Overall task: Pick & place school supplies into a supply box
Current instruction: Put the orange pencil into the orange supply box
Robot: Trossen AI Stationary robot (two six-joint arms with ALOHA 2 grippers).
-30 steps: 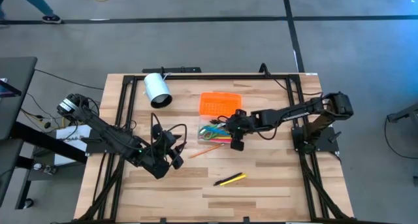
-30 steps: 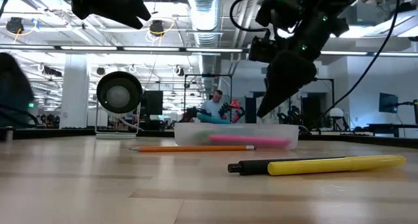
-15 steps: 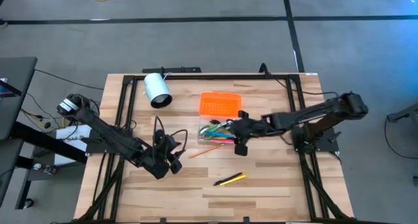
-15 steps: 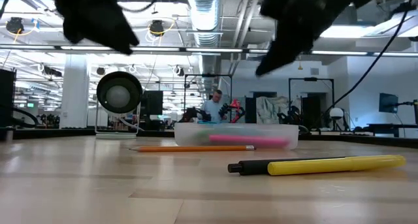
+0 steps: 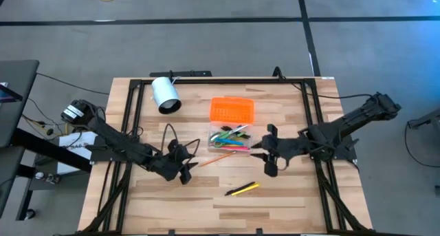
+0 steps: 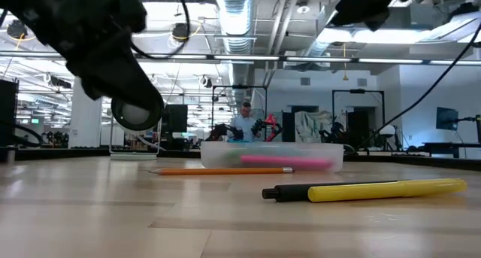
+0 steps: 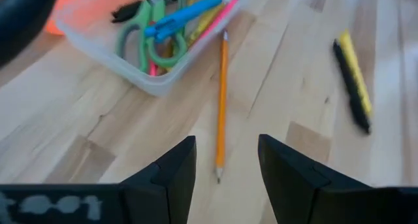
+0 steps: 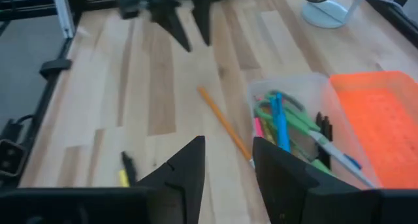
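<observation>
Supplies (image 5: 229,138) fill the clear supply box (image 5: 229,139) mid-table beside its orange lid (image 5: 232,109). An orange pencil (image 5: 212,159) and yellow marker (image 5: 242,189) remain loose in front. The right gripper (image 5: 268,155) has pulled back from over the box, fingers spread and empty, a drop apparently done. The left gripper (image 5: 185,166), jaws apart, has edged toward the pencil, likely next.

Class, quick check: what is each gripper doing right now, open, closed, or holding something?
Left gripper: jaws open, holding nothing, above the orange pencil.
Right gripper: jaws open, holding nothing, beside the supply box.
</observation>
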